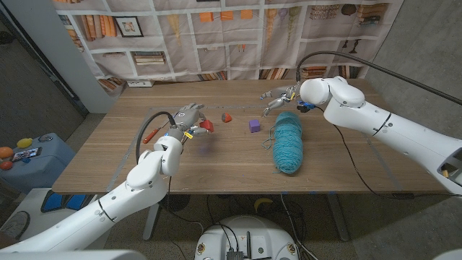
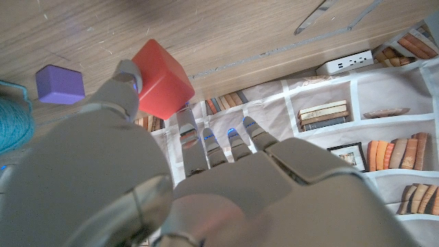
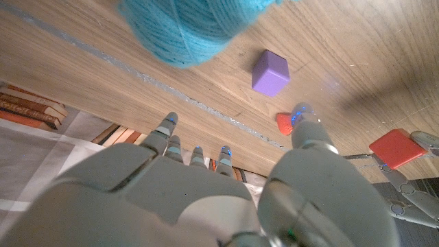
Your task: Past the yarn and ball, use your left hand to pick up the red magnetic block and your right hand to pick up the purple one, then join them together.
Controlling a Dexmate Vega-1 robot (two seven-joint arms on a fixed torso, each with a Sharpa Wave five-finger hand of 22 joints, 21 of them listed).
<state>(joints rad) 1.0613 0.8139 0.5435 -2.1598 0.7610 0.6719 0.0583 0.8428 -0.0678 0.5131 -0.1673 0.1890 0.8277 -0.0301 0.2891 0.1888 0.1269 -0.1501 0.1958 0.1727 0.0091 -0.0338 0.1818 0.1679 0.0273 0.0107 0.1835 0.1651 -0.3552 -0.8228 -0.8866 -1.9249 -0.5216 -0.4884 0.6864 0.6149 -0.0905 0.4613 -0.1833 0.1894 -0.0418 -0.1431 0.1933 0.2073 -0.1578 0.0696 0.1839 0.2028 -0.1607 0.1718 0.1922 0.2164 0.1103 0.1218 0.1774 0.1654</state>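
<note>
My left hand is raised over the table's left middle and pinches the red block between thumb and fingers. The left wrist view shows the red block at the fingertips. The purple block sits alone on the table, to the right of the red one. It also shows in the wrist views. My right hand hovers beyond the purple block with fingers apart, holding nothing. The teal yarn skein lies right of the purple block.
A small red object lies between the two blocks, slightly farther back. A red-handled item lies by my left forearm. A white power strip sits at the far left edge. A bookshelf-print backdrop hangs behind the wooden table.
</note>
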